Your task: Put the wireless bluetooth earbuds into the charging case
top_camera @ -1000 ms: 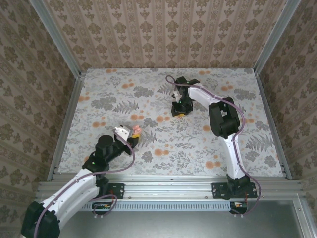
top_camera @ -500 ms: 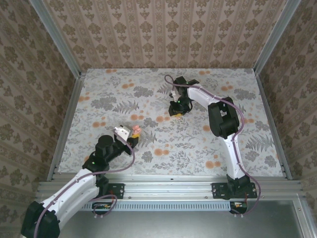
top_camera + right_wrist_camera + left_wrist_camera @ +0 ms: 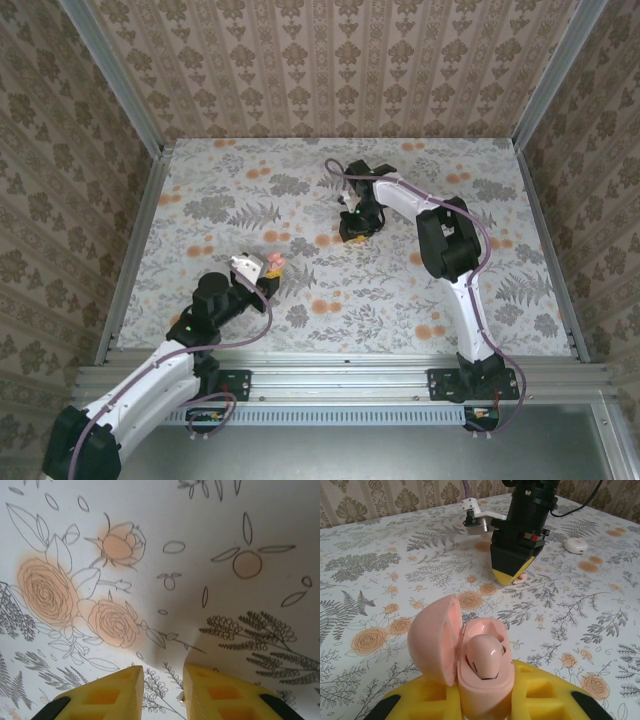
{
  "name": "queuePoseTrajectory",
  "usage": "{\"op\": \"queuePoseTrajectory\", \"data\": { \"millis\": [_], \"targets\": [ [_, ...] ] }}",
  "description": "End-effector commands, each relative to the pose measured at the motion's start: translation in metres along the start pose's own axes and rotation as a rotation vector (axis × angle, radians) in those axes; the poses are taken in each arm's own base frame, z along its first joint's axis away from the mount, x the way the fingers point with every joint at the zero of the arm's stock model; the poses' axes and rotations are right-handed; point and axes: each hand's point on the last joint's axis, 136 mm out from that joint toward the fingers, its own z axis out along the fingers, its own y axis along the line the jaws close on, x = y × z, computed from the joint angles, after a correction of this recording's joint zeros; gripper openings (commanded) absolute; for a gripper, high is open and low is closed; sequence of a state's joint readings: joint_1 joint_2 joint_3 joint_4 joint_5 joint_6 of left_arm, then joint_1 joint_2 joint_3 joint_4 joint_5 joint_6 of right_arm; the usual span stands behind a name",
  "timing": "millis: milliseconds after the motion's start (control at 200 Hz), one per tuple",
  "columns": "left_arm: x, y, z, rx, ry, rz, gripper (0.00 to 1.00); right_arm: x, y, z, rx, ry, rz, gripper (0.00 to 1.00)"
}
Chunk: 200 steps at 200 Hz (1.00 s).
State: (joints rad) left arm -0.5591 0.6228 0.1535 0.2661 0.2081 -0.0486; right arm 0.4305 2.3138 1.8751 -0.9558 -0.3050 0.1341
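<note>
My left gripper (image 3: 482, 702) is shut on the salmon-pink charging case (image 3: 475, 685), held upright with its lid (image 3: 432, 640) swung open to the left. One pink earbud (image 3: 487, 656) sits in the case's well. From above, the case (image 3: 274, 262) shows at the left gripper (image 3: 266, 273), left of the table's middle. My right gripper (image 3: 350, 232) points down onto the cloth further back. Its yellow fingertips (image 3: 511, 574) touch the cloth, and a small pink piece (image 3: 520, 578), probably the other earbud, lies against them. In the right wrist view the right gripper (image 3: 159, 672) stands slightly open, with printed cloth in the gap.
A small whitish oval object (image 3: 576, 545) lies on the cloth to the right of the right gripper. The floral tablecloth (image 3: 330, 290) covers the table, with patterned walls on three sides and a metal rail (image 3: 340, 375) along the near edge.
The right gripper has slid a little to the left over the cloth, and its jaws have narrowed slightly. The left arm and the case have not moved.
</note>
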Motion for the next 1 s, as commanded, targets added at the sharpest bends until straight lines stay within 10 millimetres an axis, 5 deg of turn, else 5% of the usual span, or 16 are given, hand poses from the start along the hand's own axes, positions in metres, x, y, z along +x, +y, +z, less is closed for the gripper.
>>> {"op": "queuePoseTrajectory", "data": {
  "millis": [0, 585, 995],
  "targets": [
    [-0.01, 0.005, 0.0, -0.021, -0.01, 0.021, 0.09, 0.025, -0.004, -0.011, 0.075, 0.073, -0.007, 0.28],
    [-0.006, 0.006, -0.003, -0.025, -0.011, 0.006, 0.09, 0.052, -0.005, -0.036, 0.17, 0.106, 0.043, 0.29],
    [-0.007, 0.008, -0.003, -0.033, -0.017, 0.019, 0.09, 0.044, -0.007, -0.083, 0.156, 0.016, 0.15, 0.32]
  ]
}}
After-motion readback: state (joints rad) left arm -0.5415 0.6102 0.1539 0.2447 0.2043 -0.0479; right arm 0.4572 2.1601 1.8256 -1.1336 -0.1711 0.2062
